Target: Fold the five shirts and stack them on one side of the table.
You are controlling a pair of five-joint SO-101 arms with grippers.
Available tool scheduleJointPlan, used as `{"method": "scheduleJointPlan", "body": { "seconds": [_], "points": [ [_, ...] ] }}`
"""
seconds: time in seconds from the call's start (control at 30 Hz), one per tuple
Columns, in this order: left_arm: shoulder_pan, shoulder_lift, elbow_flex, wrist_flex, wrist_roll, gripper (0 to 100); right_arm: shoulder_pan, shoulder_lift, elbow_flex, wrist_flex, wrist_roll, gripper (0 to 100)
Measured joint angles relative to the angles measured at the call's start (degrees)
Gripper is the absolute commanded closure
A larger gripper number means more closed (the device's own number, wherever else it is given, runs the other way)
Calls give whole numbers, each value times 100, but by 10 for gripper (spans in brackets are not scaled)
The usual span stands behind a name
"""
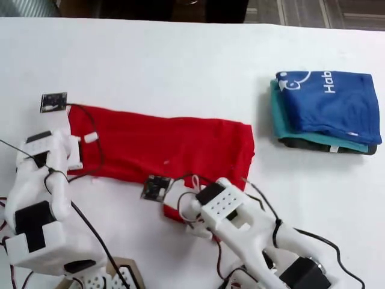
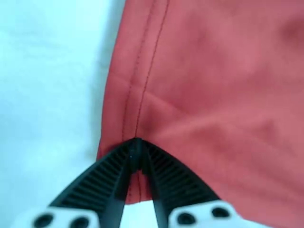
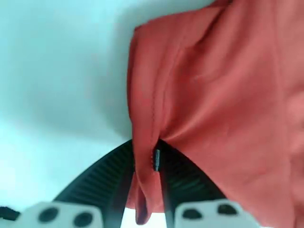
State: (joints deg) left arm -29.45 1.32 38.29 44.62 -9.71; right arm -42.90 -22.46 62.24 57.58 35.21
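A red shirt (image 1: 162,147) lies folded into a long band across the middle of the white table (image 1: 180,60). My left gripper (image 2: 136,145) is shut on the red shirt (image 2: 213,85) near its stitched hem, at the band's left end (image 1: 75,153). My right gripper (image 3: 146,164) is shut on a bunched fold of the red shirt (image 3: 213,95), at the band's near edge (image 1: 180,208). A stack of folded shirts (image 1: 328,111), blue on top of teal and a dark one, sits at the right side of the table.
The small black camera boards on my grippers are by the shirt's far left corner and near its front edge (image 1: 154,188). Bare white table stretches behind the shirt and in front of the stack at the right.
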Motion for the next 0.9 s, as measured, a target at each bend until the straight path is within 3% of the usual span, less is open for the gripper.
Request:
{"method": "scheduleJointPlan", "body": {
  "seconds": [0.43, 0.8, 0.9],
  "points": [
    [79, 0, 0, -88, 0, 973, 2040, 105, -2690, 1495, 1292, 979],
    [105, 0, 0, -88, 0, 973, 2259, 1257, -3086, 299, 1248, 976],
    [105, 0, 0, -88, 0, 973, 2303, 1785, -3235, -44, 976, 909]
  ]
}}
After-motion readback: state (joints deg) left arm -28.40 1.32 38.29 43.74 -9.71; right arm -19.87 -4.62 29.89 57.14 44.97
